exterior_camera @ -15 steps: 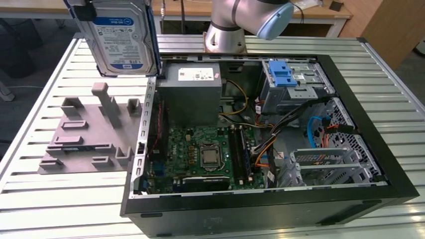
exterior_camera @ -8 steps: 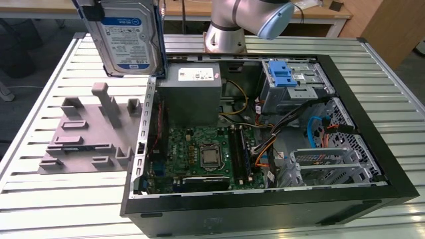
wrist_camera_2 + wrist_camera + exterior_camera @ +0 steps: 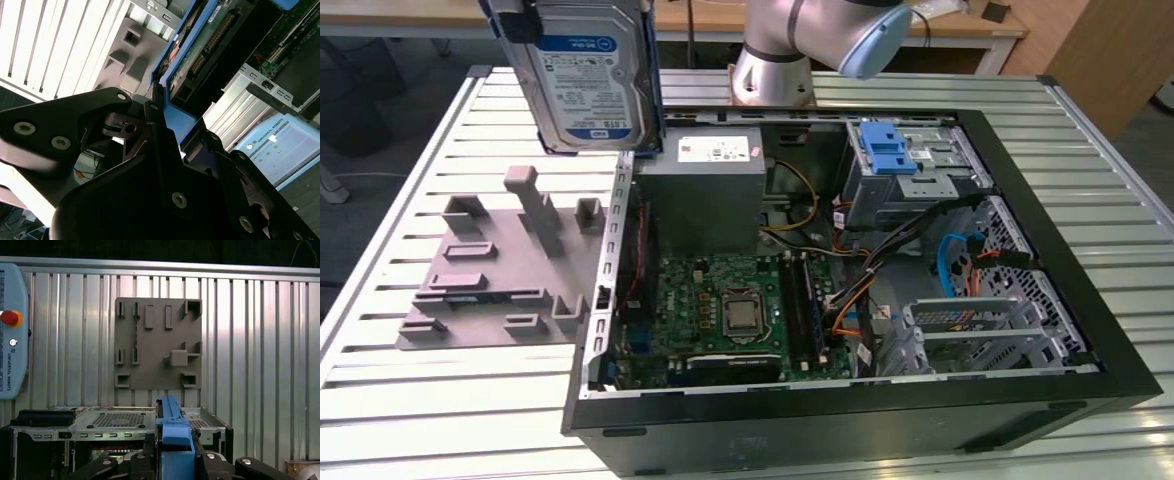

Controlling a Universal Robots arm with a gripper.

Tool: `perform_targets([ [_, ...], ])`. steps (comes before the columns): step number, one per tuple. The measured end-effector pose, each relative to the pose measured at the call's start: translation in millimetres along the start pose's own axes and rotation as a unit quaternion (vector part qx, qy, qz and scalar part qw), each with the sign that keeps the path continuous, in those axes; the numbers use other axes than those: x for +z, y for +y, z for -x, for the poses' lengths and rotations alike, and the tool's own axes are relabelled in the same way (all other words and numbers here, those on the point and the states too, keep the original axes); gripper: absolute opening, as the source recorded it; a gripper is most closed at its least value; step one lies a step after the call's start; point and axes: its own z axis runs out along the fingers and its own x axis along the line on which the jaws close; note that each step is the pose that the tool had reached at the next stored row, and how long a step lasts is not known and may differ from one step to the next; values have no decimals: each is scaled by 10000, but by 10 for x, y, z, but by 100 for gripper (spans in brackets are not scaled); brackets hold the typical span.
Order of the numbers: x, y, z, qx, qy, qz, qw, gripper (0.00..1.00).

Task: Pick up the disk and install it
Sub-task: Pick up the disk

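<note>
The disk (image 3: 587, 75) hangs upright in the air at the exterior view's upper left, over the left wall of the open computer case (image 3: 1081, 260). Its white-and-blue label faces the camera. My gripper (image 3: 520, 22) grips it from above, at the picture's top edge. In the second wrist view the black fingers (image 3: 120, 125) are shut on the blue carrier frame (image 3: 172, 107), and the disk's green circuit side (image 3: 200, 50) shows beyond. In the first wrist view the carrier's blue edge (image 3: 172, 437) stands between the fingers of my gripper (image 3: 172, 462).
A grey fixture plate (image 3: 487, 275) with upright pegs lies on the slatted table left of the case. Inside the case are a grey power supply box (image 3: 700, 195), the motherboard (image 3: 734, 310), cables, and a drive cage with a blue latch (image 3: 887, 150). A pendant (image 3: 10, 330) lies nearby.
</note>
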Motion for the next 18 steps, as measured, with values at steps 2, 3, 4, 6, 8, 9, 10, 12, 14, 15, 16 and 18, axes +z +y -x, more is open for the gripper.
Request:
perform_targets([
  [2,0,-18,-1,0,0,0,10000,36],
  [3,0,-27,-1,0,0,0,10000,36],
  [4,0,-36,-2,0,0,0,10000,36],
  [6,-1,-58,-4,0,0,0,10000,36],
  [8,0,-79,-6,0,0,0,10000,36],
  [9,-1,-91,-7,0,0,0,10000,36],
  [10,-1,-107,-9,0,0,0,10000,36],
  [12,-1,-140,-13,0,-1,0,10000,36],
  [14,-2,-171,-15,0,0,0,10000,36],
  [15,-2,-183,-15,0,0,0,10000,36],
  [16,-2,-194,-16,0,0,0,10000,36],
  [18,-3,-212,-16,0,0,0,10000,36],
])
